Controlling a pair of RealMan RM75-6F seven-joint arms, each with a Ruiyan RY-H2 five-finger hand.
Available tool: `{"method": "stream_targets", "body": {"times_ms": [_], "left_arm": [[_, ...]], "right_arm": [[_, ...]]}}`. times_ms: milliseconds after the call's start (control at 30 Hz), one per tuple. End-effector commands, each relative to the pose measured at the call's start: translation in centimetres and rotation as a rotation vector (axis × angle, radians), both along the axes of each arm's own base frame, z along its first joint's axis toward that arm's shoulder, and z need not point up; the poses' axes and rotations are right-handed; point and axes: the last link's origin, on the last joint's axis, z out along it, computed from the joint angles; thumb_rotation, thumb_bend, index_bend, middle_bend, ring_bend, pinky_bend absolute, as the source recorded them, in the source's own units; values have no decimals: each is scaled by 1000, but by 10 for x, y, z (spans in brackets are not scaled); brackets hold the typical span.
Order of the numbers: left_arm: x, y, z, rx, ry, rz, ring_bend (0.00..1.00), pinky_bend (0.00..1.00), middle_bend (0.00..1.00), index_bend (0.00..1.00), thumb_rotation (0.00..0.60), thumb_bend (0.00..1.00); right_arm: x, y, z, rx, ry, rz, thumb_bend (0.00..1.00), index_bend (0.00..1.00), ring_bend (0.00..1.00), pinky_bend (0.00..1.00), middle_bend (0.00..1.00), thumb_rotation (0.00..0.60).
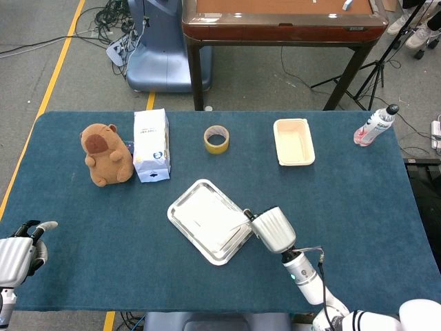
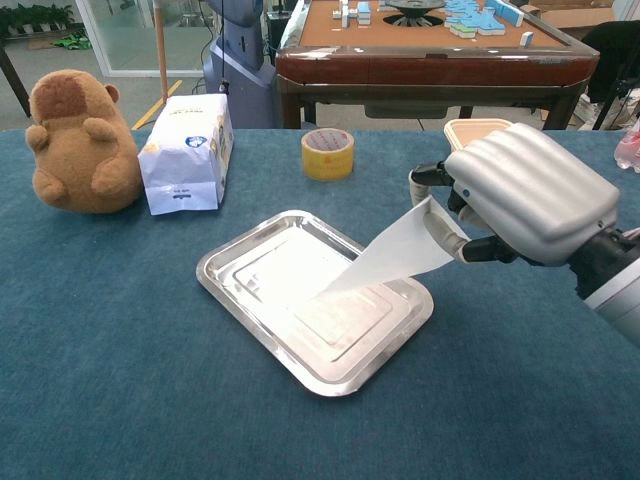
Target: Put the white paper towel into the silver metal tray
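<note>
The silver metal tray (image 1: 180, 207) (image 2: 230, 288) lies slantwise at the table's middle. My right hand (image 1: 271, 231) (image 2: 525, 191) hovers at the tray's right edge and pinches one end of the white paper towel (image 2: 392, 252) (image 1: 210, 217). The towel slopes down from the hand, and its lower part lies on the tray floor. My left hand (image 1: 19, 254) shows only in the head view, at the table's near left corner, holding nothing with its fingers apart.
A brown plush capybara (image 1: 105, 154) (image 2: 78, 140) and a white tissue pack (image 1: 151, 145) (image 2: 188, 153) stand at the back left. A yellow tape roll (image 1: 216, 138) (image 2: 327, 153), a cream food container (image 1: 293, 141) and a water bottle (image 1: 375, 125) lie behind the tray.
</note>
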Motion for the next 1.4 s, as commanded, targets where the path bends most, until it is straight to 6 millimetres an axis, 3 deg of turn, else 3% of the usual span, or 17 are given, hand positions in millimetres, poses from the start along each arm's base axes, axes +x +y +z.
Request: {"method": "stream_targets", "body": {"times_ms": [33, 467, 900, 1067, 1400], "left_arm": [[0, 0, 0, -1, -1, 0, 230, 427, 285, 311, 600, 0], [1, -1, 1, 1, -1, -3, 230, 427, 285, 311, 600, 0], [1, -2, 0, -4, 2, -5, 230, 427, 285, 311, 600, 0], [1, -2, 0, -5, 1, -6, 230, 427, 285, 311, 600, 0], [1, -2, 0, -4, 1, -6, 230, 427, 285, 311, 600, 0]], "right_arm": [[6, 2, -5, 1, -9, -17, 517, 595, 1000, 1000, 1000, 600], [25, 4, -25, 21, -20, -30, 519, 595, 1000, 1000, 1000, 600], [35, -2, -34, 21, -41, -35, 506, 561, 1000, 1000, 1000, 600], [38, -2, -33, 26, -48, -28, 400, 436, 1000, 1000, 1000, 600], [42, -2, -34, 36, -52, -19, 117, 317, 1000, 1000, 1000, 600]]}}
